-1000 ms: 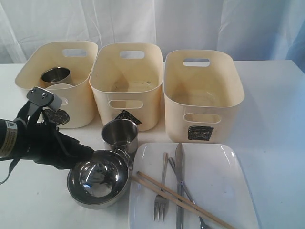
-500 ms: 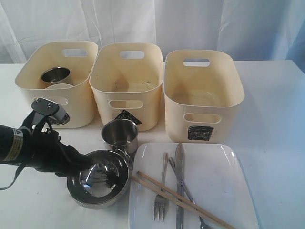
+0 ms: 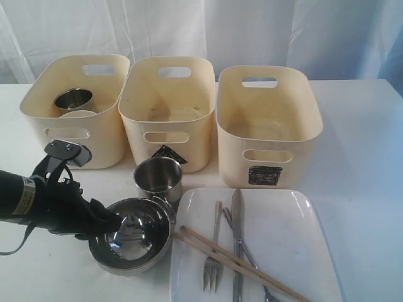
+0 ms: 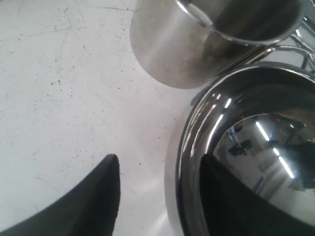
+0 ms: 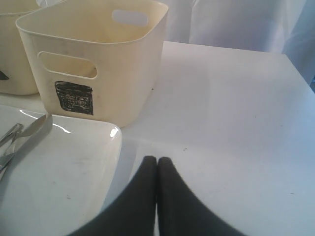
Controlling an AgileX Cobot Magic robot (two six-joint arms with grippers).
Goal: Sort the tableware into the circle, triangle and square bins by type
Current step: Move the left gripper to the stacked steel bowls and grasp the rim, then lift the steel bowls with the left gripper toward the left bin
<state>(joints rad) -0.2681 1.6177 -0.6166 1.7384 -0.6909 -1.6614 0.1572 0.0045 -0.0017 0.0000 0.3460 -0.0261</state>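
My left gripper (image 3: 115, 220) (image 4: 160, 160) is open and straddles the near-left rim of a steel bowl (image 3: 130, 236) (image 4: 246, 147). One finger (image 4: 231, 196) is inside the bowl, the other (image 4: 98, 196) stands outside, apart from the wall. A steel mug (image 3: 158, 178) (image 4: 197, 44) stands just behind the bowl. The fork (image 3: 214, 258), knife (image 3: 237, 239), spoon (image 3: 250, 255) and chopsticks (image 3: 245, 267) lie on the white plate (image 3: 289, 233) (image 5: 59, 167). The circle bin (image 3: 75, 135) holds a steel mug (image 3: 73, 99) and a small white bowl (image 3: 79, 114). My right gripper (image 5: 157, 160) is shut on nothing beside the plate.
The triangle bin (image 3: 167, 141) and the square bin (image 3: 267, 167) (image 5: 98, 59) stand in a row with the circle bin at the back. A white curtain hangs behind them. Bare white table (image 5: 236, 108) lies to the right of the square bin.
My left gripper has dropped and pushed toward the steel bowl, so one finger now sits inside its rim. Nothing else has moved.
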